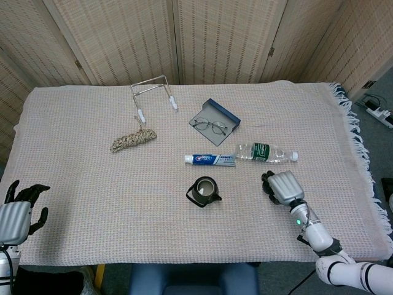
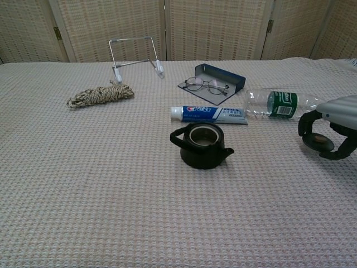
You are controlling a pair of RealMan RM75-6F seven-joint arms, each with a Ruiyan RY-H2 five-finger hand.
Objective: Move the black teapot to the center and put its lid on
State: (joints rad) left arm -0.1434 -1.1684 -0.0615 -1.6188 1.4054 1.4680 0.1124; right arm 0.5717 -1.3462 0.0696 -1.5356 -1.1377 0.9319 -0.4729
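The black teapot [image 1: 204,191] [image 2: 202,146] stands lidless near the middle of the table, handle to the left and spout to the right in the chest view. To its right, my right hand [image 1: 282,186] [image 2: 330,128] curls its fingers around the dark round lid [image 2: 318,143] and grips it just above the cloth. The head view hides the lid under the hand. My left hand [image 1: 18,212] hovers over the table's front left corner, fingers apart and holding nothing; the chest view does not show it.
Behind the teapot lie a toothpaste tube [image 1: 210,159] [image 2: 209,114] and a water bottle [image 1: 266,152] [image 2: 279,104]. Further back are glasses on a blue case [image 1: 212,123] [image 2: 211,84], a rope bundle [image 1: 132,140] [image 2: 99,94] and a wire stand [image 1: 152,92] [image 2: 134,53].
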